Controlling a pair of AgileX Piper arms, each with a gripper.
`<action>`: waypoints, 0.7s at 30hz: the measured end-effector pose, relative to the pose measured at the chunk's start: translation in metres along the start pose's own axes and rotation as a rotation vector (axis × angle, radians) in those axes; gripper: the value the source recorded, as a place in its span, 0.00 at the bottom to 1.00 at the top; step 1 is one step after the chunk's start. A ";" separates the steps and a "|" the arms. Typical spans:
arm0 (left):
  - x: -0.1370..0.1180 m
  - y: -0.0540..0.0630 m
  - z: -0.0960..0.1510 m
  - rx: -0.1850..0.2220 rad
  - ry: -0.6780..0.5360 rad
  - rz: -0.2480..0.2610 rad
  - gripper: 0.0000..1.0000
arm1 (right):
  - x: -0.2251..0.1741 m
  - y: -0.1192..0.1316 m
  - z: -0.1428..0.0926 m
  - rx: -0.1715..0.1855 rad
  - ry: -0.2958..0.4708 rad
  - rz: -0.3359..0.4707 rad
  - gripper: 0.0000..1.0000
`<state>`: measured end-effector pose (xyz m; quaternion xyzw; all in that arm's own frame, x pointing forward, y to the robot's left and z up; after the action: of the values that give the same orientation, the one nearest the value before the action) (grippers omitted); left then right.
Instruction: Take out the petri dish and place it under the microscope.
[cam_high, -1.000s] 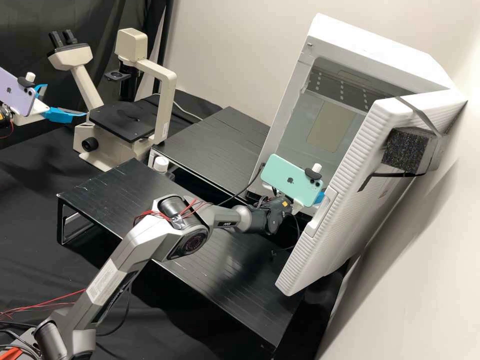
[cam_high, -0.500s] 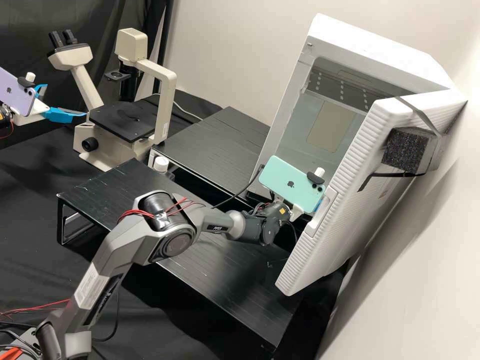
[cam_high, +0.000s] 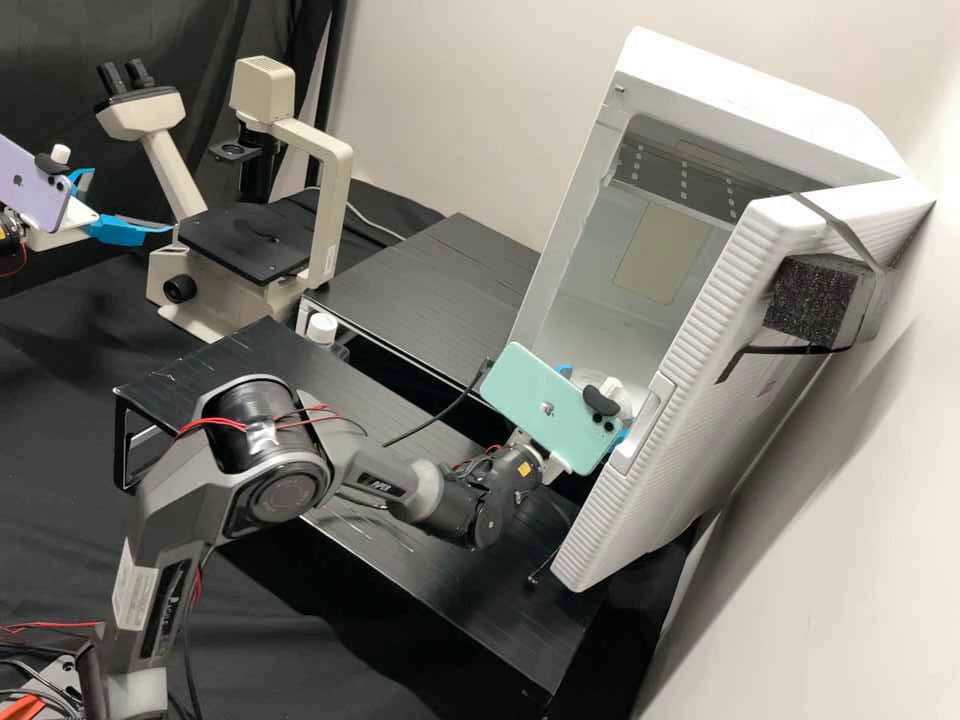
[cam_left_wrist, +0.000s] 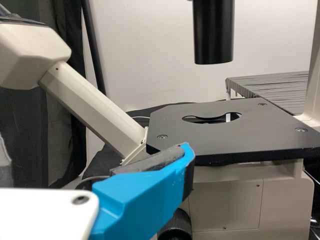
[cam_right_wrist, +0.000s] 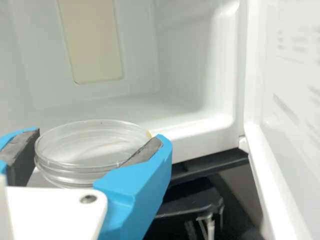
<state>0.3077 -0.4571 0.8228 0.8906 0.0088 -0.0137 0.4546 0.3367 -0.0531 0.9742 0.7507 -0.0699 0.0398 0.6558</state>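
While my right gripper (cam_high: 600, 402) pinches the petri dish (cam_right_wrist: 75, 172) near the cabinet (cam_high: 745, 75) edge, my left gripper (cam_high: 131, 201) hangs spread, empty, well clear.

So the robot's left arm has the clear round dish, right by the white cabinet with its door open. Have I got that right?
Not quite: it is the right arm. The right wrist view shows the petri dish held between the blue fingers of the right end effector, by the white cabinet, whose door is indeed open.
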 end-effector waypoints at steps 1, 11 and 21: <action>0.000 0.000 0.000 0.000 0.000 0.000 1.00 | -0.006 -0.001 -0.003 0.006 0.021 0.006 0.00; 0.000 0.000 0.000 0.000 0.000 0.000 1.00 | -0.077 -0.047 -0.051 -0.005 0.271 -0.043 0.00; 0.000 0.000 0.000 0.000 0.000 0.000 1.00 | -0.121 -0.124 -0.127 -0.091 0.547 -0.258 0.00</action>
<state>0.3077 -0.4571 0.8228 0.8906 0.0088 -0.0137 0.4546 0.2409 0.0954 0.8522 0.6846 0.2034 0.1539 0.6828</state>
